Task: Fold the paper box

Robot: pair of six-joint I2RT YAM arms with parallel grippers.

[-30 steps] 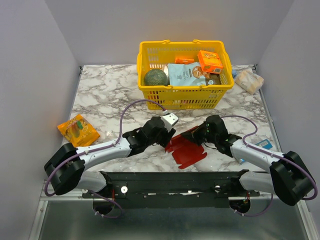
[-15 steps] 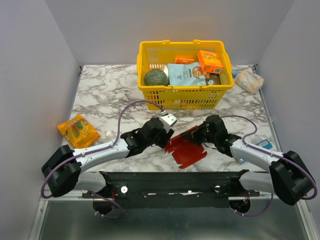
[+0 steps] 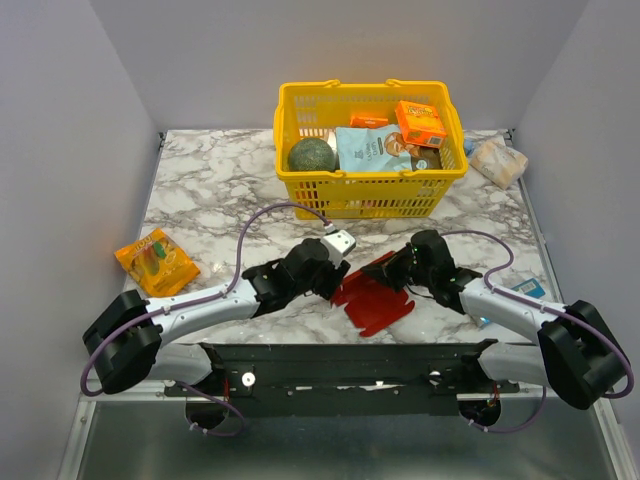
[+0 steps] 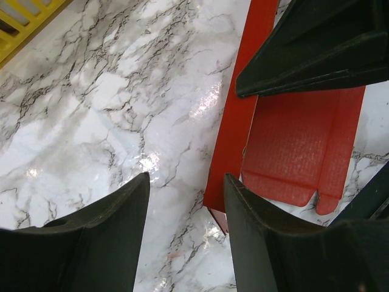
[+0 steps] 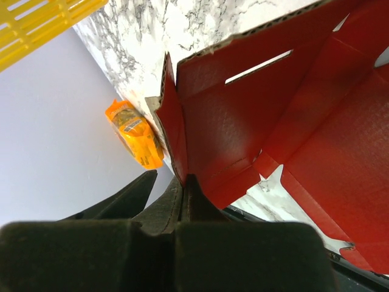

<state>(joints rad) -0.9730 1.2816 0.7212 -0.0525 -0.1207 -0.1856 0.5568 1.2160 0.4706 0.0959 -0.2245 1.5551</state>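
The paper box (image 3: pixel 372 297) is a bright red die-cut sheet lying near the table's front, between my two arms. My right gripper (image 3: pixel 397 266) is shut on its far right flap and holds that flap raised; the wrist view shows the red panel (image 5: pixel 243 128) pinched between the fingers. My left gripper (image 3: pixel 335 283) is open at the sheet's left edge. In its wrist view the red edge strip (image 4: pixel 240 109) lies just beyond the right finger (image 4: pixel 267 231), with bare marble between the fingers.
A yellow basket (image 3: pixel 366 196) with groceries stands behind the arms. An orange snack packet (image 3: pixel 155 259) lies at the left, also in the right wrist view (image 5: pixel 134 134). A wrapped packet (image 3: pixel 497 160) lies far right, a blue item (image 3: pixel 525 288) by the right arm.
My left gripper has shifted slightly right, closer to the sheet's left edge. The right gripper keeps its hold on the flap, almost unmoved.
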